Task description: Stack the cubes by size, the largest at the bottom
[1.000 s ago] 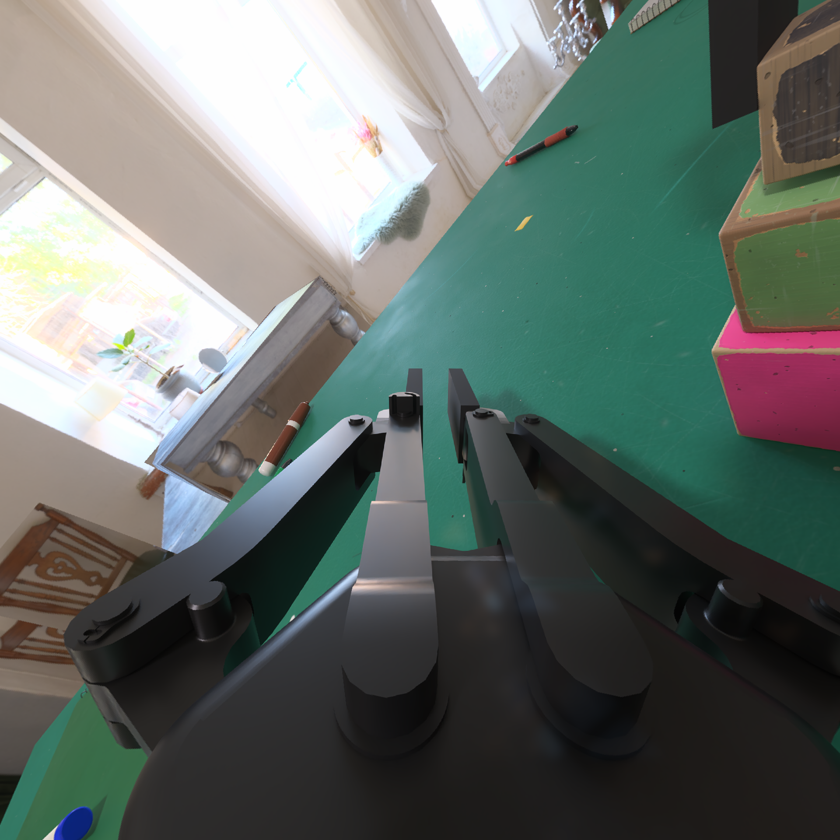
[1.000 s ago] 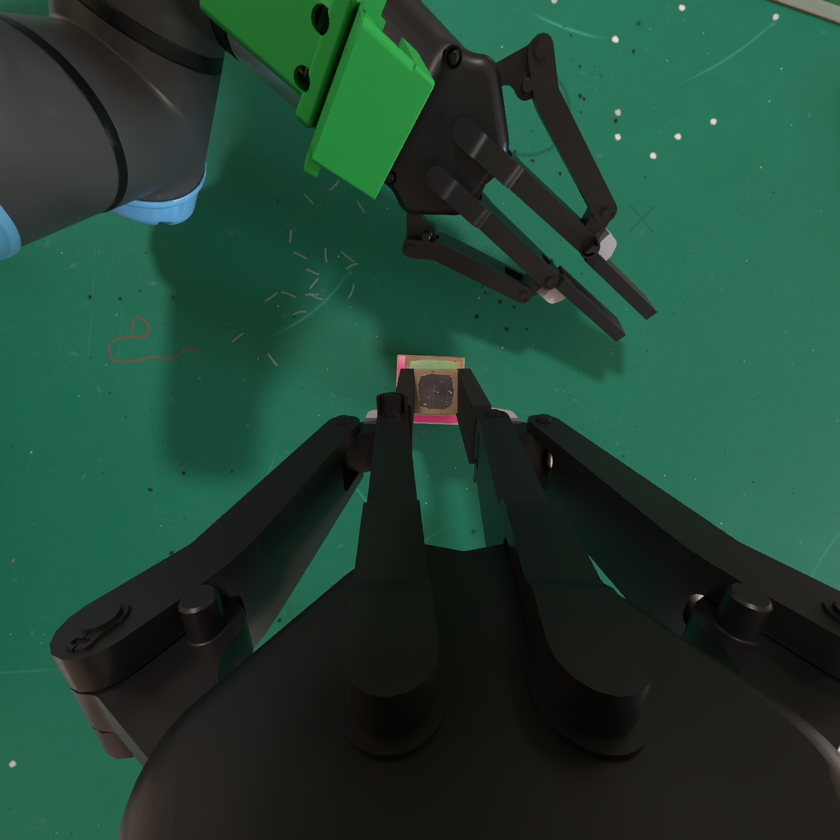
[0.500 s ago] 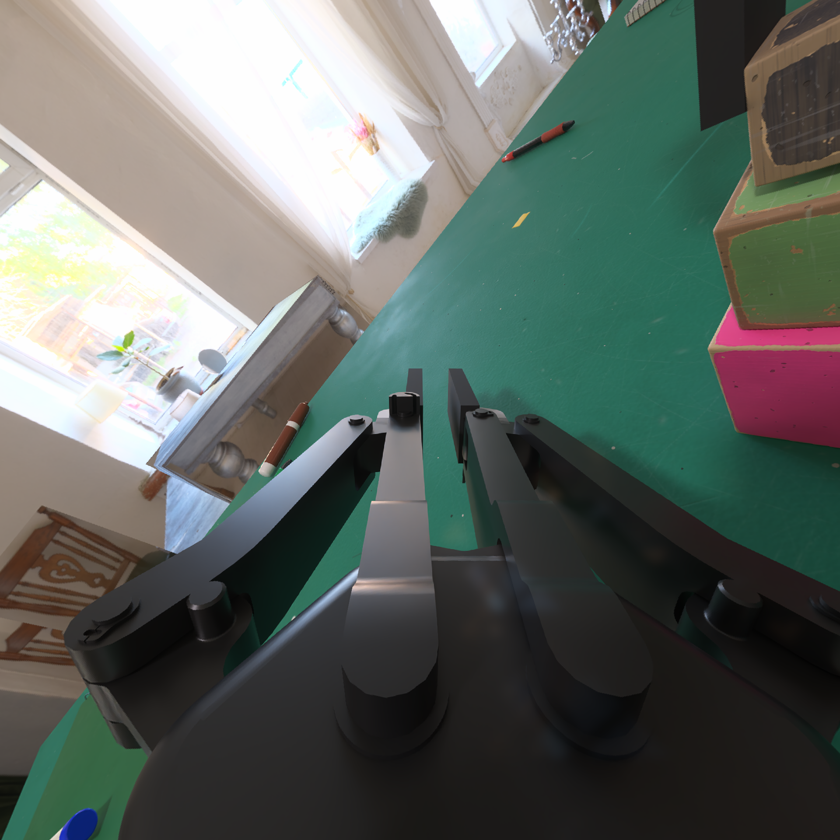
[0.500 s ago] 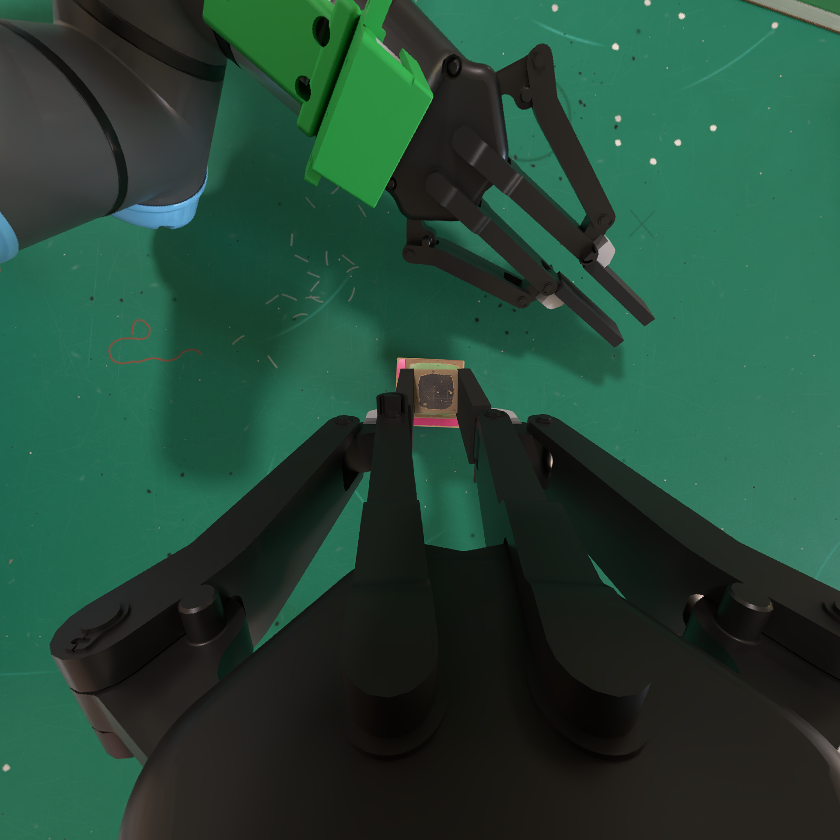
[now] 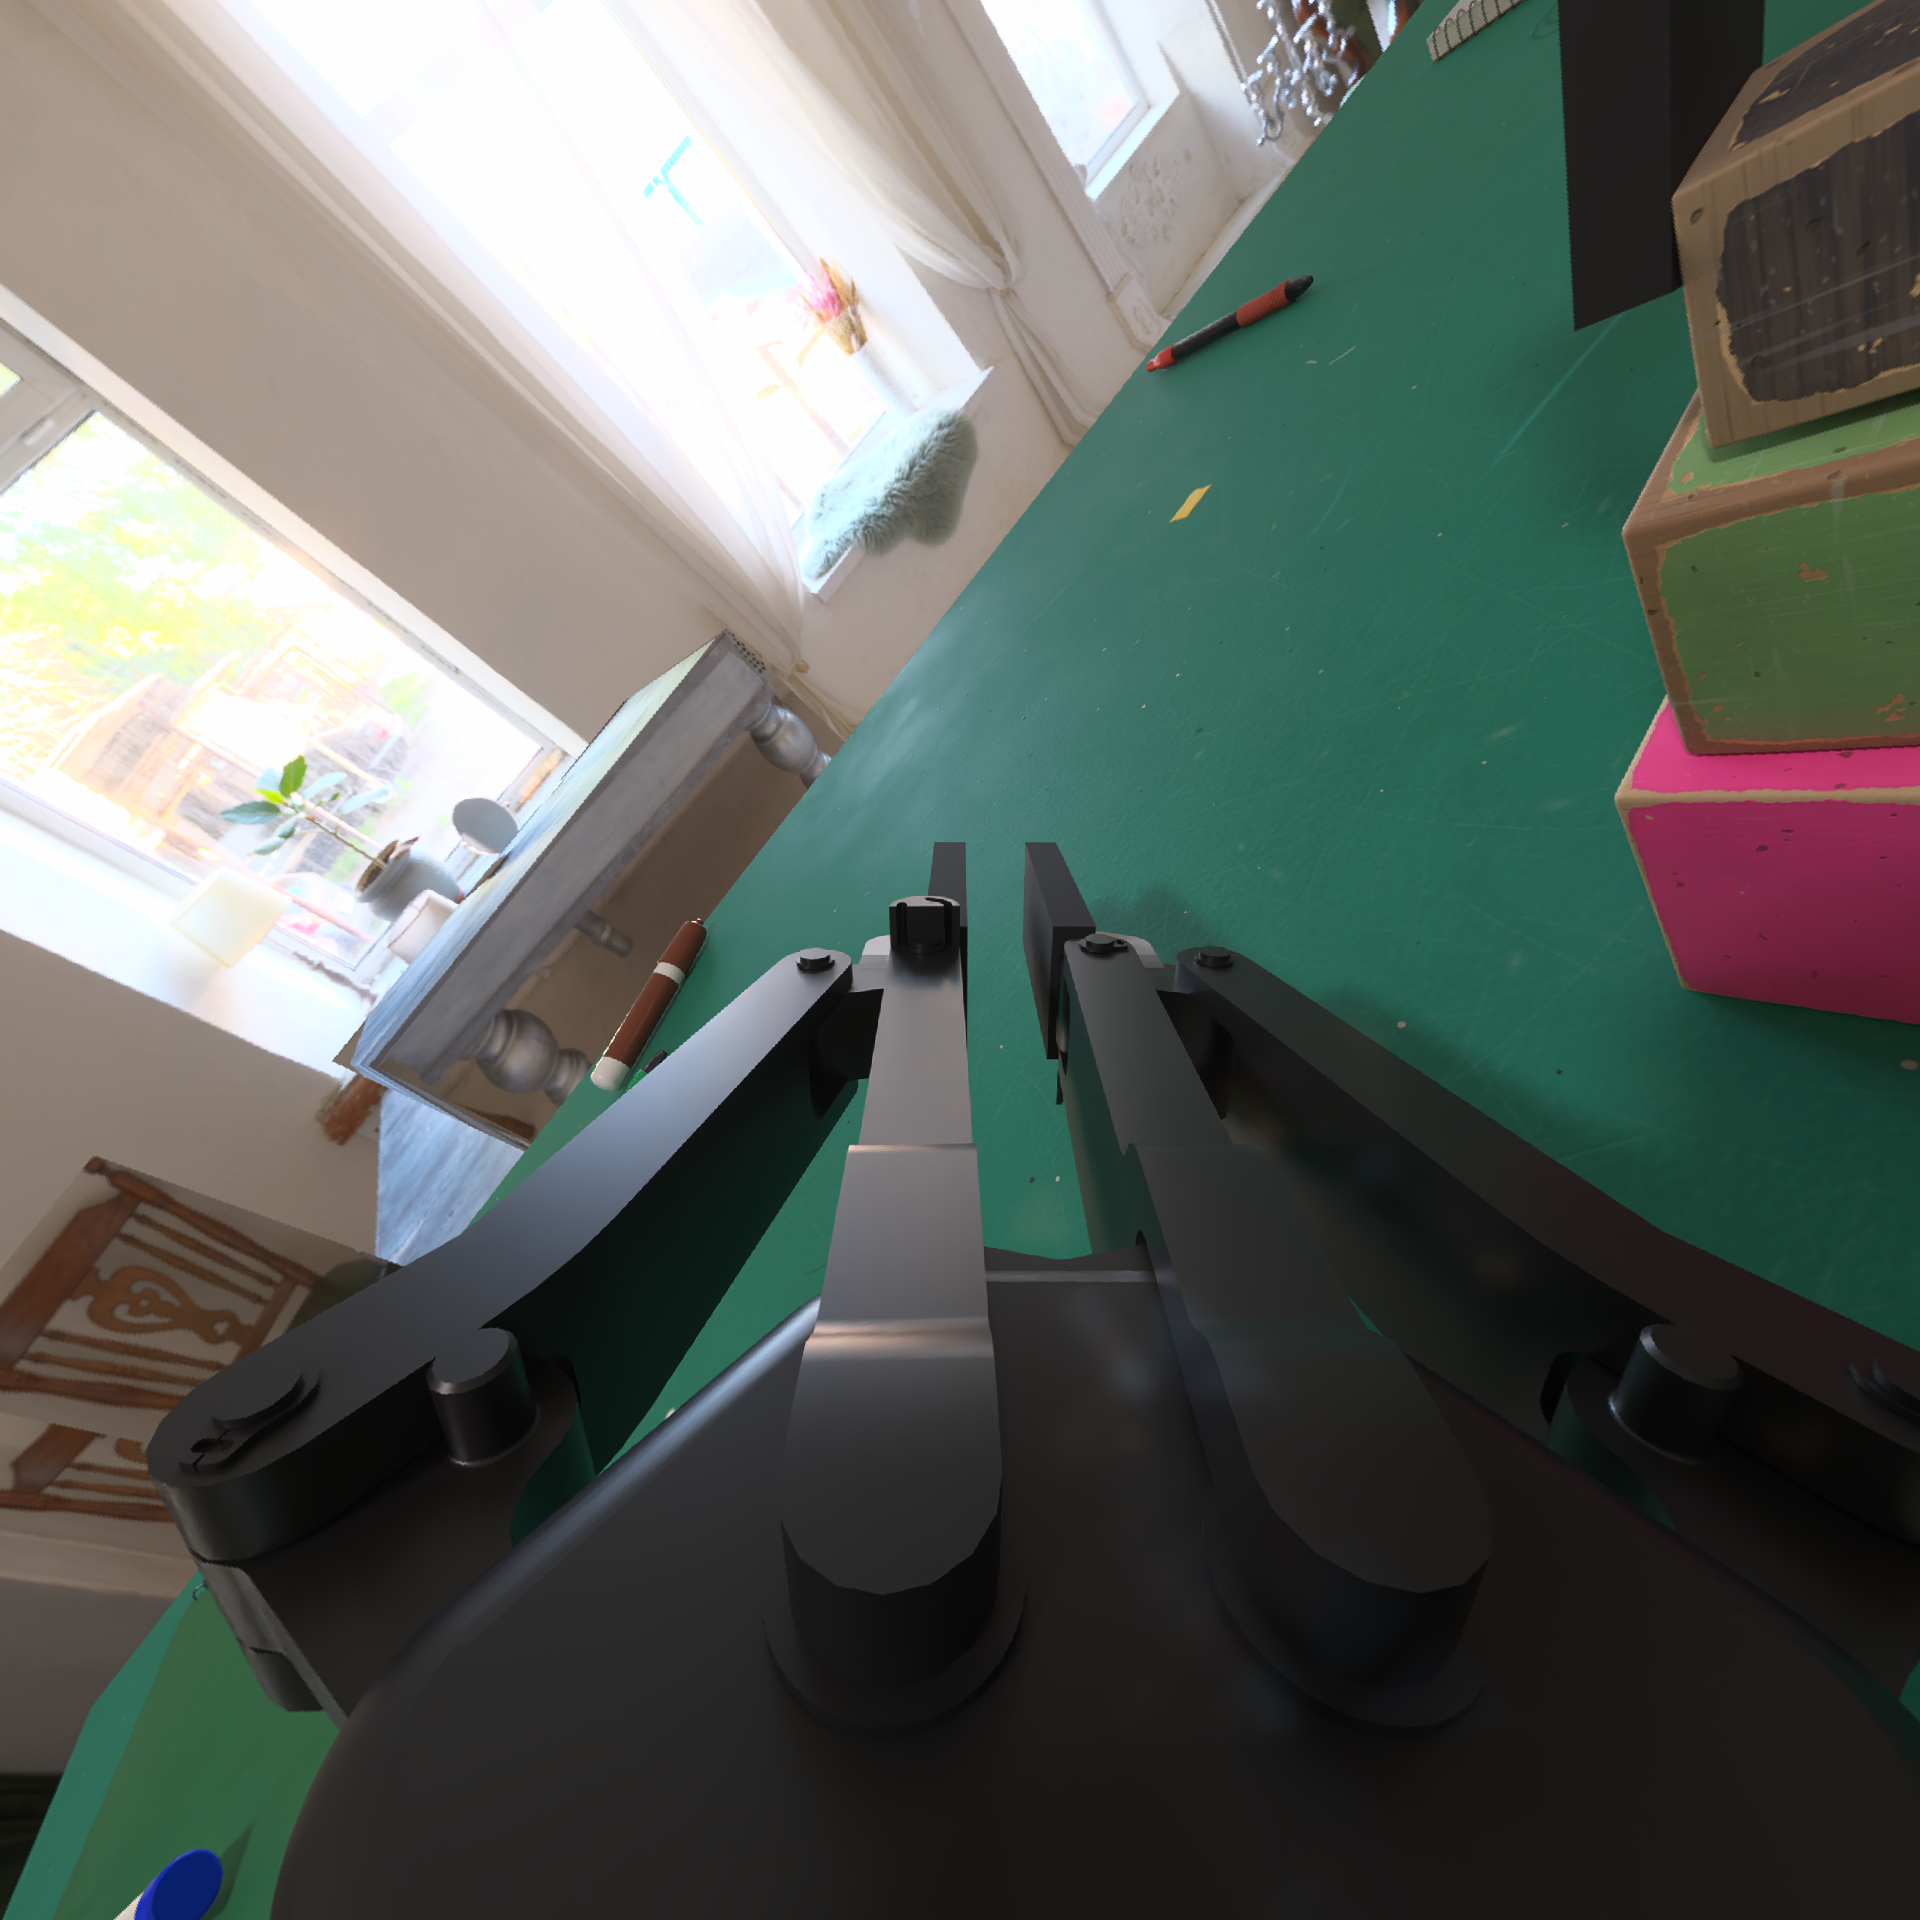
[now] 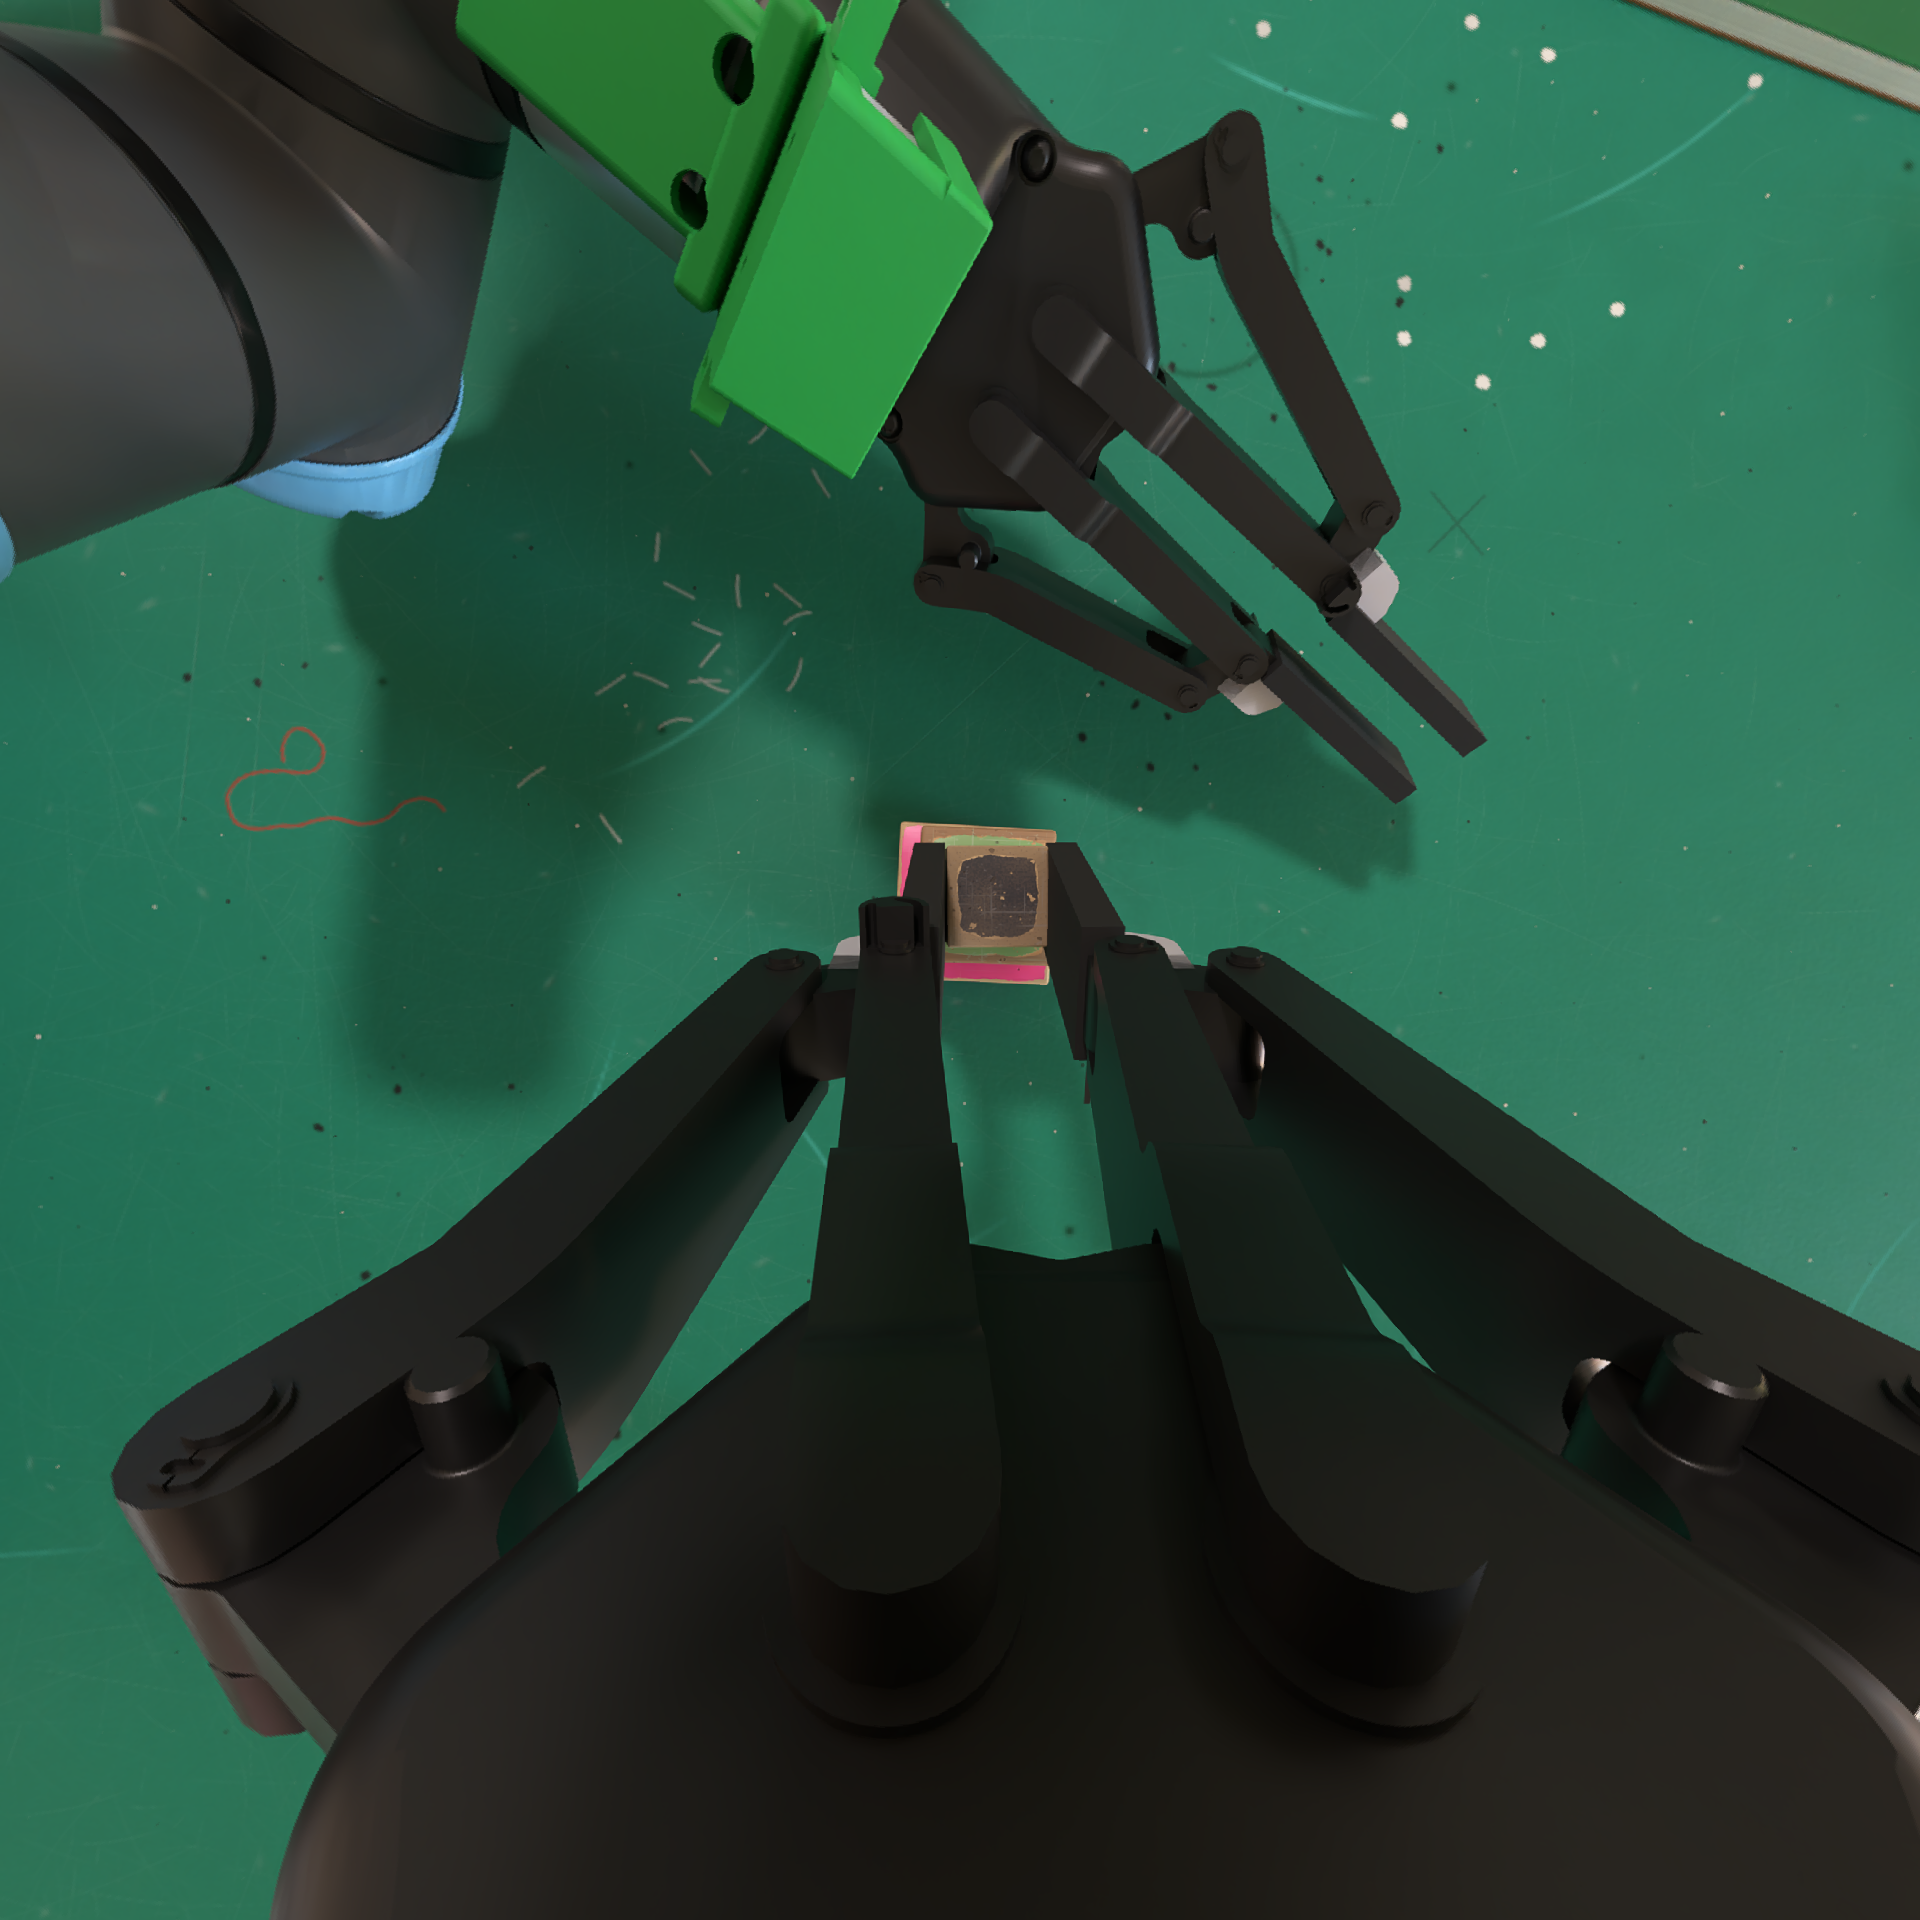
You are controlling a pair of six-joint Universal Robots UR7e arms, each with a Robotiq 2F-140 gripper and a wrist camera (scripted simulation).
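Note:
Three cubes stand stacked on the green table (image 5: pixel 1299 727): a pink cube (image 5: pixel 1787 894) at the bottom, a green cube (image 5: pixel 1777 623) on it, and a small black-faced wooden cube (image 5: pixel 1808 270) on top. My right gripper (image 6: pixel 997 883) points straight down over the stack, with its fingers against both sides of the black cube (image 6: pixel 997 894). One of its fingers (image 5: pixel 1652 156) shows behind the cube. My left gripper (image 5: pixel 992 883) is partly open and empty, low over the table to the left of the stack. It also shows in the right wrist view (image 6: pixel 1439 764).
A red pen (image 5: pixel 1231 322) and a yellow scrap (image 5: pixel 1190 504) lie farther along the table. A brown marker (image 5: pixel 655 1003) lies at the table's left edge and a blue cap (image 5: pixel 182 1886) near me. A red thread (image 6: pixel 312 800) lies left of the stack.
My left gripper has drifted slightly, staying partly open and empty. My right gripper has shifted the black cube slightly over the green one.

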